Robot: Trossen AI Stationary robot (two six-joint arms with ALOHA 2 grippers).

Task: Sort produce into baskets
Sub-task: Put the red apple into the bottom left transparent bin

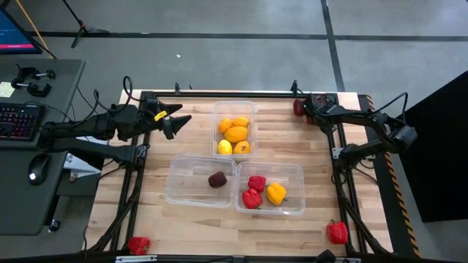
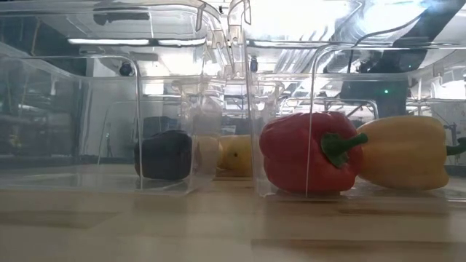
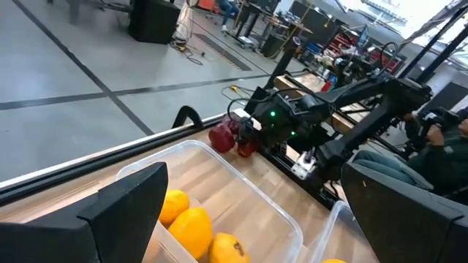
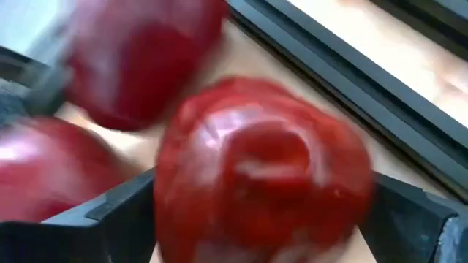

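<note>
Three clear tubs stand on the wooden table. The far tub [image 1: 235, 128] holds lemons and oranges [image 3: 191, 226]. The near left tub [image 1: 201, 180] holds a maroon fruit [image 1: 217, 180] [image 2: 166, 154]. The near right tub [image 1: 269, 188] holds two red peppers [image 2: 309, 153] and a yellow pepper [image 2: 404, 153]. My right gripper [image 1: 303, 107] is at the far right corner, open around a red pepper [image 4: 263, 183]; more red pieces [image 4: 139, 58] lie beside it. My left gripper [image 1: 174, 120] [image 3: 256, 219] is open and empty, above the table left of the far tub. My right gripper has the red pepper between its two fingers [image 4: 117, 212], one on each of its opposite sides [image 4: 172, 197]. The pepper fills the gap between them. Whether it rests on the table or is lifted, I cannot tell.
A red pepper [image 1: 139, 245] lies at the near left corner and another [image 1: 337, 232] near the near right corner. A black frame rail [image 1: 241, 95] runs along the table's far edge. A desk with a keyboard [image 1: 18, 120] stands to the left.
</note>
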